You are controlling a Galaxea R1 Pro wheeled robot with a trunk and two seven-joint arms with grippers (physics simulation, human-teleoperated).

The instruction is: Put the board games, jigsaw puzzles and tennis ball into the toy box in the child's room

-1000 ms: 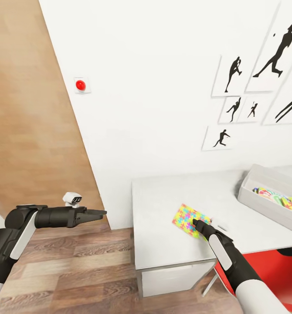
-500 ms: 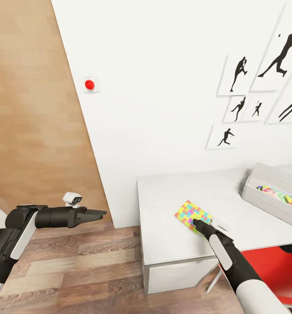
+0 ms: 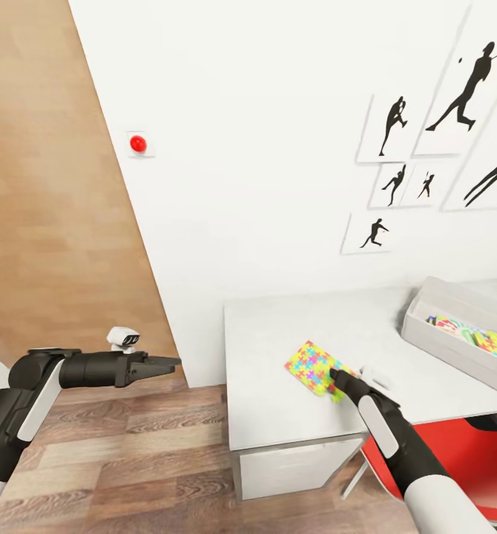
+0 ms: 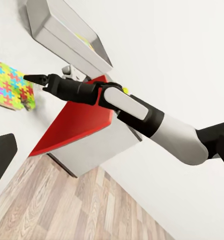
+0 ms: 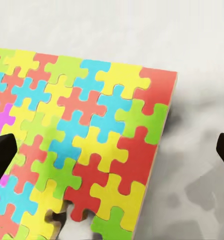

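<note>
A multicoloured jigsaw puzzle (image 3: 309,367) lies flat on the light grey table (image 3: 278,334), near its front edge. My right gripper (image 3: 336,378) is open at the puzzle's right edge, low over it. In the right wrist view the puzzle (image 5: 86,145) lies between the two fingertips (image 5: 2,155). The grey toy box (image 3: 445,304) stands at the table's right and holds colourful flat pieces. My left gripper (image 3: 173,363) hangs open over the floor, left of the table, holding nothing. The board games and the bed are out of view. I cannot make out the tennis ball.
A red chair (image 3: 463,460) stands under the table's front right, beside my right arm. White drawers (image 3: 293,463) sit under the table. The white wall with black sports silhouettes (image 3: 463,89) runs behind the table. A red button (image 3: 138,144) is on the wall.
The head camera swung a little and came back. The puzzle lies slightly further left on the table, with my right gripper still at its edge. The left arm has not moved.
</note>
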